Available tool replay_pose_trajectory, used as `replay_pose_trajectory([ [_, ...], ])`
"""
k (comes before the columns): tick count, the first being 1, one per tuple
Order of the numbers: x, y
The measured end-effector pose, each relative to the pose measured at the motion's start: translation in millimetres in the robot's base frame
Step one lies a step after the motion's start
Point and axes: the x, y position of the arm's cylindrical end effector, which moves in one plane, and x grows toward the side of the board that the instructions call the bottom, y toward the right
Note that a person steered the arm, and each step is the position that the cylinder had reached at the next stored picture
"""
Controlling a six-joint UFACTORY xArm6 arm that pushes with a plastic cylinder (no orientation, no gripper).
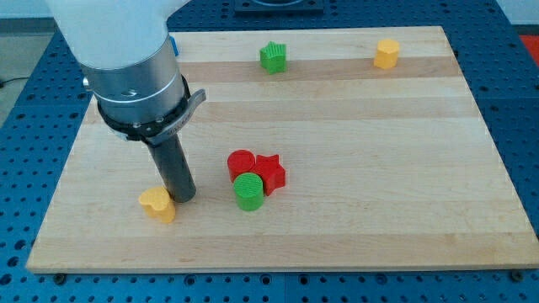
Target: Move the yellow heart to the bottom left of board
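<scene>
yellow heart (157,204): lower left of wooden board (379,185), touching my tip (184,199) on tip's left. no jaws, plain rod. red block (241,163), red star (270,172), green cylinder (248,192): clustered centre, touching. green star (273,57), yellow hexagon (386,53): top edge, well apart. board sits on blue perforated table (518,126).

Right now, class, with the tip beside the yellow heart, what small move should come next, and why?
Probably a short push toward the view's bottom left. My tip sits against the yellow heart on its right, slightly above, and the board extends a little further left and down.
</scene>
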Motion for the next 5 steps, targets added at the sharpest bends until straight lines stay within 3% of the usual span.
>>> replay_pose_trajectory([
  [2,3.3,17.6],
  [3,41.3,-22.9],
  [4,46.4,-46.4],
  [5,5.3,6.9],
])
